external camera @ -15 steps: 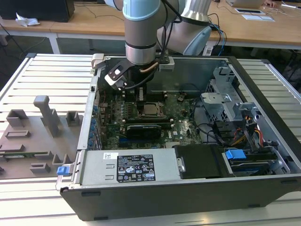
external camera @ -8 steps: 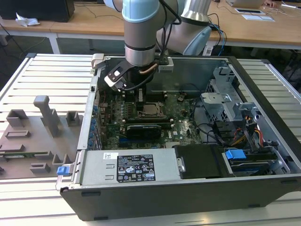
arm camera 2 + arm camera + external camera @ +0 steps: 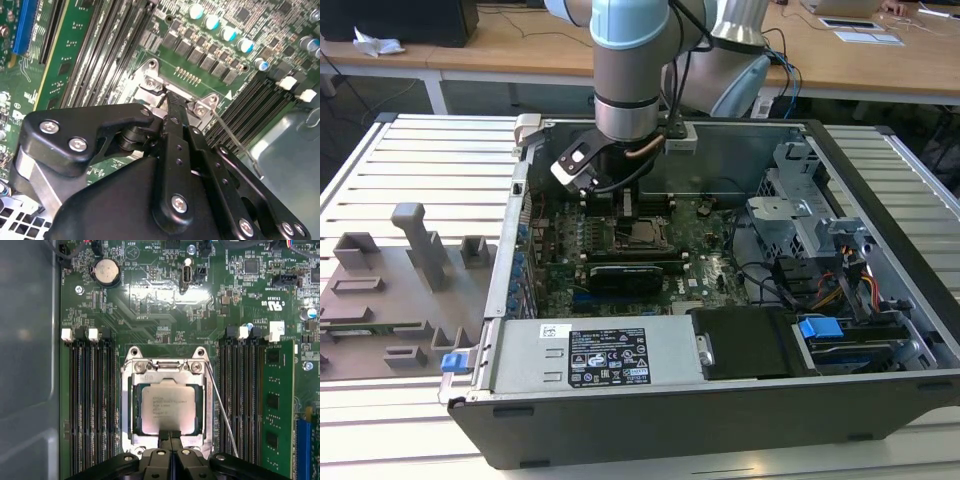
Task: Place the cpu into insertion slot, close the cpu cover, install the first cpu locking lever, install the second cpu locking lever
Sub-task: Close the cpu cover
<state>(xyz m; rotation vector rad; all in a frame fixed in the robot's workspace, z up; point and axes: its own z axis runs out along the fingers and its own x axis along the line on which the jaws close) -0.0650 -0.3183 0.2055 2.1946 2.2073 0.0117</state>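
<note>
Gripper point(image 3: 170, 435) first: its fingers are pressed together with nothing between them, and their tips rest at the middle of the near edge of the cover point(image 3: 165, 377). That cover lies flat over the slot point(image 3: 135, 412), with the cpu point(image 3: 168, 410) sitting square in its window, mid-board between the memory banks point(image 3: 92, 405). Judging by this, the step in hand is seating the cover. The gripper should push straight down on that edge, gently, so the frame sits level and the chip is not skewed on its pins. Sliding off the frame onto the chip's top is the thing to avoid. Along one side of the cover a lever point(image 3: 222, 412), a thin wire rod, angles away from the frame and looks unlatched. Counted: one cpu, one cover, one slot, two levers in view, two memory banks flanking the slot, one green memory stick point(image 3: 274, 405) beyond one lever, and one coin cell point(image 3: 105, 272) towards the far edge of the board point(image 3: 165, 305).
</note>
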